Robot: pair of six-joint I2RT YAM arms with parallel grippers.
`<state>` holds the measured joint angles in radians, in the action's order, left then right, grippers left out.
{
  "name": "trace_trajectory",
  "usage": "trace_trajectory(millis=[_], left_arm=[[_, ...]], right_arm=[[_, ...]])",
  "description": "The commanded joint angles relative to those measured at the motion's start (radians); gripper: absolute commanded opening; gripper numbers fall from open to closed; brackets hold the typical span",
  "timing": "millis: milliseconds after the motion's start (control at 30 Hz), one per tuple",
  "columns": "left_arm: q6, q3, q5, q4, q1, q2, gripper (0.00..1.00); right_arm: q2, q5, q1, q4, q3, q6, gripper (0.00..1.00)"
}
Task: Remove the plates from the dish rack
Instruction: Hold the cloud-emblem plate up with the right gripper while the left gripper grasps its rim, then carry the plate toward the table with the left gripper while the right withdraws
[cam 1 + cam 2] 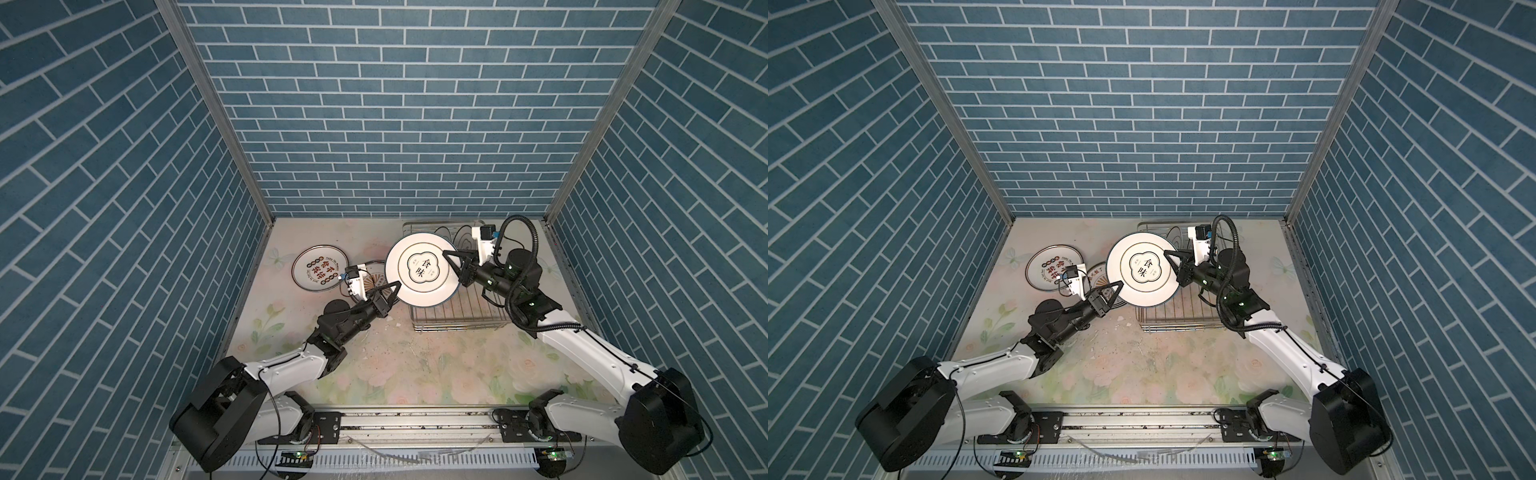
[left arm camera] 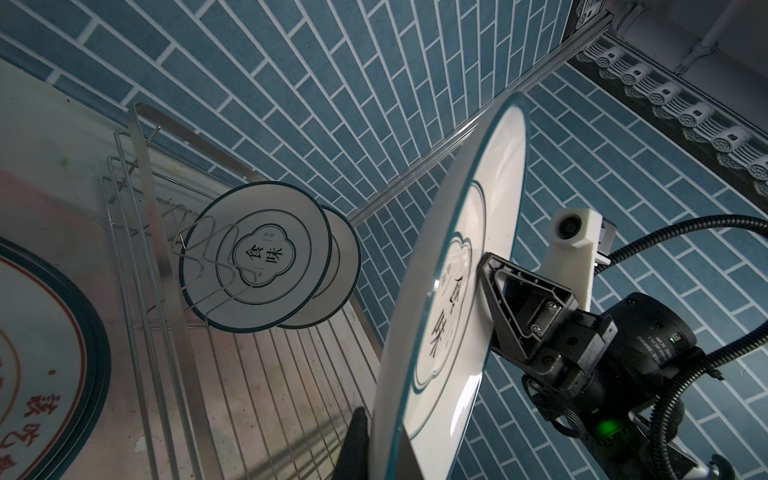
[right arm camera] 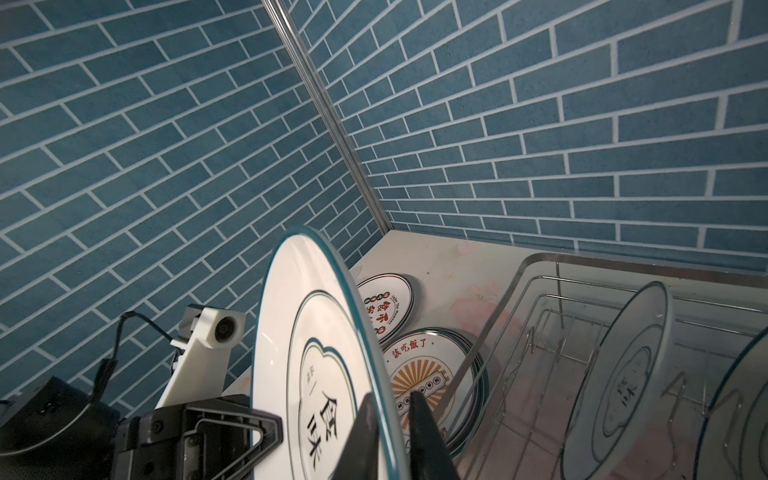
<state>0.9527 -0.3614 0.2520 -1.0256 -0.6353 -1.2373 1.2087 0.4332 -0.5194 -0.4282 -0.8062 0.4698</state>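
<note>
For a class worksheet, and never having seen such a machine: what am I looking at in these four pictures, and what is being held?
Two robot arms with pincer-like grippers work at a flowered table. Two pictures look down from overhead; the other two come from a camera on each wrist. A wire dish rack holds two upright plates; flat plates lie on the table beside it. Between the arms hangs the held plate: the left gripper is shut on its edge; the right gripper straddles the opposite edge, whether gripping cannot be told.
</note>
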Motion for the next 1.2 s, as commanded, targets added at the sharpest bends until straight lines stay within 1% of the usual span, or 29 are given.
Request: trace_trajectory(millis=[0, 33, 133, 200, 233, 300, 400, 500, 567, 633, 667, 733, 800, 833, 933, 1033, 1100, 1133, 1167], left_arm=[[-0.016, -0.019, 0.013, -0.003, -0.003, -0.002, 0.00], [-0.013, -0.019, 0.013, -0.003, -0.002, 0.003, 0.00], [-0.012, -0.011, 0.004, 0.017, -0.002, 0.030, 0.00], [-0.017, 0.003, -0.013, 0.020, -0.001, 0.049, 0.00], [-0.017, 0.010, -0.022, 0.022, -0.002, 0.057, 0.00], [-0.018, 0.020, -0.035, 0.033, 0.004, 0.082, 0.00], [-0.013, 0.006, -0.027, 0.138, 0.029, 0.130, 0.00], [0.045, -0.019, 0.032, 0.271, 0.088, 0.187, 0.00], [0.062, -0.038, 0.047, 0.408, 0.116, 0.251, 0.00], [0.061, -0.042, 0.005, 0.568, 0.122, 0.340, 0.00], [0.060, -0.044, -0.036, 0.662, 0.123, 0.391, 0.00], [0.077, -0.067, -0.126, 0.846, 0.125, 0.483, 0.00], [0.090, -0.131, -0.245, 1.074, 0.129, 0.561, 0.00], [0.110, -0.159, -0.284, 1.158, 0.129, 0.581, 0.00], [0.189, -0.219, -0.306, 1.296, 0.132, 0.591, 0.00], [0.228, -0.298, -0.326, 1.442, 0.135, 0.540, 0.00], [0.246, -0.326, -0.310, 1.529, 0.135, 0.537, 0.00], [0.248, -0.333, -0.322, 1.581, 0.135, 0.550, 0.00], [0.246, -0.333, -0.334, 1.627, 0.135, 0.571, 0.00]], right_arm=[[0.007, 0.031, -0.005, -0.102, 0.003, 0.039, 0.37], [0.012, 0.033, -0.005, -0.116, 0.006, 0.045, 0.45], [0.028, 0.060, -0.005, -0.139, 0.003, 0.058, 0.57], [0.036, 0.070, -0.004, -0.135, -0.004, 0.058, 0.67], [0.039, 0.073, -0.005, -0.127, -0.010, 0.054, 0.76], [0.043, 0.073, -0.005, -0.094, -0.026, 0.045, 0.99], [0.039, 0.062, -0.006, -0.040, -0.047, 0.030, 0.99], [0.015, 0.016, -0.014, -0.028, -0.042, -0.010, 0.99], [0.008, 0.001, -0.016, -0.019, -0.046, -0.036, 0.99], [0.010, 0.004, -0.015, -0.012, -0.052, -0.070, 0.99], [0.015, 0.017, -0.016, -0.010, -0.057, -0.093, 0.99], [0.029, 0.083, -0.015, -0.015, -0.069, -0.153, 0.99], [0.044, 0.123, -0.016, -0.018, -0.079, -0.194, 0.99], [0.049, 0.138, -0.015, -0.024, -0.079, -0.212, 0.99], [0.044, 0.198, -0.017, -0.049, -0.058, -0.245, 0.99], [0.017, 0.286, -0.019, -0.062, -0.020, -0.272, 0.99], [-0.011, 0.319, -0.026, -0.032, 0.003, -0.311, 0.99], [-0.020, 0.338, -0.031, 0.002, 0.004, -0.335, 0.99], [-0.023, 0.395, -0.032, 0.017, 0.007, -0.358, 0.99]])
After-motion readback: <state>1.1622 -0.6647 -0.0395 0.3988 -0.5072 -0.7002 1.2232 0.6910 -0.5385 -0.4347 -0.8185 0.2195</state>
